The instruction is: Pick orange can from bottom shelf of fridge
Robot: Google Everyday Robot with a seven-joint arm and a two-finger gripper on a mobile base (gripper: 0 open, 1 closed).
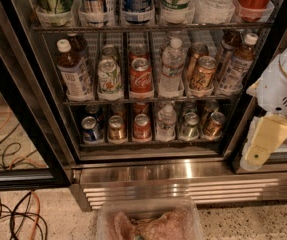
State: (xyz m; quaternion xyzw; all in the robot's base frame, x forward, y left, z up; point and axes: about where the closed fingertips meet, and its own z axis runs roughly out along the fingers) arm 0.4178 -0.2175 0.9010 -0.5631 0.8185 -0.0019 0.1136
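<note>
The fridge [183, 176] stands open in front of me. Its bottom shelf [150, 144] holds a row of drinks in clear lanes. The orange can [214, 124], short and copper-orange with a silver top, stands upright at the right end of that row. A similar copper can [117, 128] stands second from the left, between a blue can [90, 129] and a small red can [142, 126]. My gripper [261, 148], pale yellow under the white arm [283, 84], hangs outside the fridge, right of the orange can and apart from it, holding nothing.
A water bottle [166, 122] and a silver can [189, 126] stand left of the orange can. The rack above holds bottles and a taller orange can [203, 73]. The black door frame [28, 114] is at left, with cables [13, 219] on the floor. A clear bin [148, 223] is in the foreground.
</note>
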